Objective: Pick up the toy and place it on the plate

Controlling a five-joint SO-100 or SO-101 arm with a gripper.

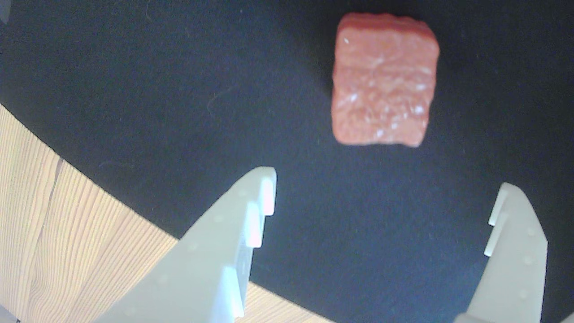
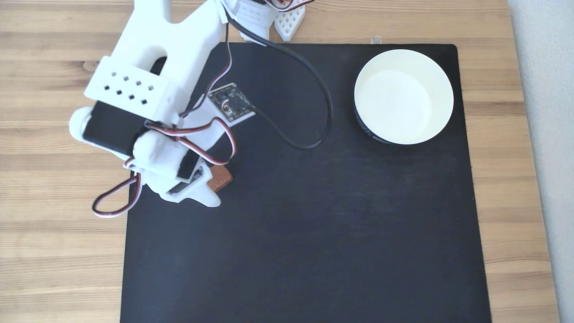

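One toy (image 1: 384, 80), one plate (image 2: 403, 96), one black mat (image 2: 314, 224) on one wooden bench (image 2: 54, 269), and one white arm with one hand (image 1: 385, 202) (two fingers, counted in the wrist view).

Reddish-brown toy (image 1: 384, 80) on black mat (image 1: 179, 112), jaws spread wide apart below it, wooden table (image 1: 54, 233) at left

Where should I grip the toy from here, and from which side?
Grip the toy across its two long flat sides, coming straight down from above. In the wrist view it lies flat on the black mat, nothing touching it. The open gripper is already wider than the block; probably it only needs to move forward.
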